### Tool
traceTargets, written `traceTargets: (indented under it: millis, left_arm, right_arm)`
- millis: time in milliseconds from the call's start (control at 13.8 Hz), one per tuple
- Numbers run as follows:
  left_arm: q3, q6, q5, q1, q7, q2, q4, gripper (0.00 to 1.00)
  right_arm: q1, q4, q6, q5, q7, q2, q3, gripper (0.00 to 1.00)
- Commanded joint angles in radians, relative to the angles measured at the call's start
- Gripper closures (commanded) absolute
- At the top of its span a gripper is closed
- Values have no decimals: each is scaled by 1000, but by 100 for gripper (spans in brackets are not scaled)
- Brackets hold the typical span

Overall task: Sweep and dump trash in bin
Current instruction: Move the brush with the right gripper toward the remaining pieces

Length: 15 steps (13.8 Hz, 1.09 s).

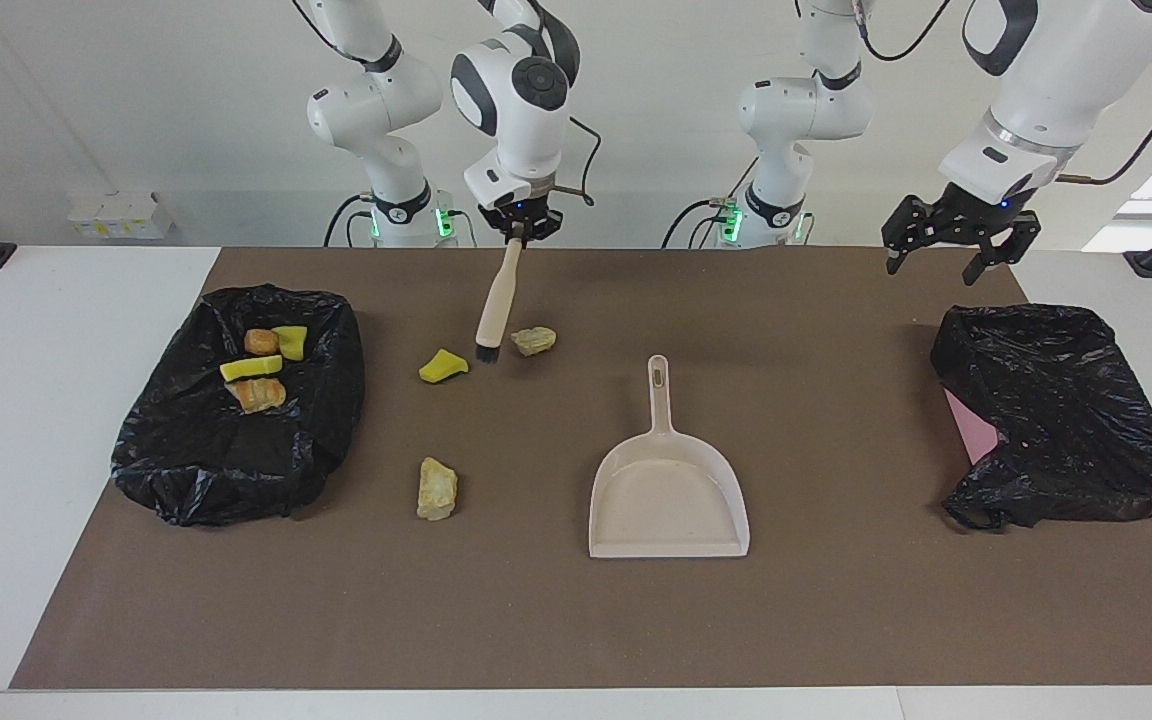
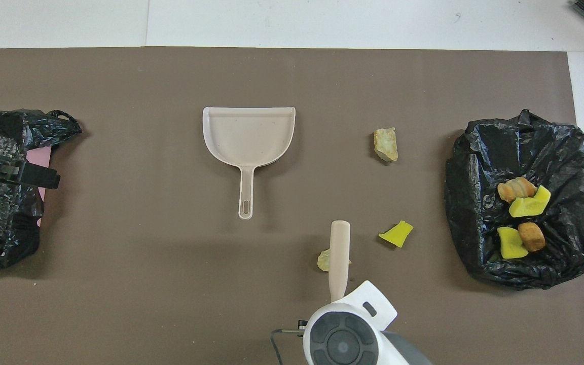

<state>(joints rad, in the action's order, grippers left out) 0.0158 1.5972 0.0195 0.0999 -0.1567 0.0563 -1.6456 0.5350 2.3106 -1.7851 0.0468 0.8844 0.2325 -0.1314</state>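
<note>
My right gripper (image 1: 517, 232) is shut on the top of a beige brush (image 1: 494, 303). The brush hangs tilted, and its dark bristles (image 1: 486, 354) are low over the mat between a tan lump (image 1: 534, 341) and a yellow foam chunk (image 1: 443, 366). From overhead the brush (image 2: 339, 251) partly covers that tan lump (image 2: 324, 260). A second tan lump (image 1: 437, 488) lies farther from the robots. The beige dustpan (image 1: 668, 495) lies flat mid-mat with its handle toward the robots. A black-bag-lined bin (image 1: 236, 460) at the right arm's end holds several trash pieces. My left gripper (image 1: 936, 268) waits open in the air.
A second crumpled black bag (image 1: 1066, 420) with something pink under it lies at the left arm's end, below the left gripper. A brown mat (image 1: 836, 620) covers most of the white table.
</note>
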Motion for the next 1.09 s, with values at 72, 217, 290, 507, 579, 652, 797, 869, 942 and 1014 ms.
traceTargets:
  millis: [72,217,290,507,579,652,797,869,942,1014]
  left_arm:
    - [6,-8,-18,4,-10,5,6,0]
    - [6,-8,-18,4,-10,5,6,0]
    - [6,-8,-18,4,-10,5,4,0]
    - [6,3,-18,4,-10,4,6,0]
    - [6,9,-18,6,-14,-3,13,0]
    - [6,-5,-15,7,-4,2,10,0]
    - [-3,3,-10,24,-4,4,6,0]
    - [-11,6,-4,35,-6,8,-2,0]
    - [-13,10,3,64,-3,13,-20,0]
    - [-13,20,11,104,3,20,-40,0]
  right_arm:
    - [-59,98,-8,-19,116,73,-11,100]
    - [-75,127,1,-25,133,91,-11,100]
    - [-95,157,0,-30,142,111,-11,100]
    - [-157,240,-39,-33,125,143,-13,100]
    - [-159,260,-74,-33,120,134,-14,100]
    - [-158,274,-100,-33,117,130,-14,100]
    - [-164,277,-137,-33,93,119,-14,100]
    - [-170,276,-166,-30,76,108,-14,100]
    - [-171,270,-200,-30,62,94,-14,100]
    - [-177,267,-218,-30,45,87,-14,100]
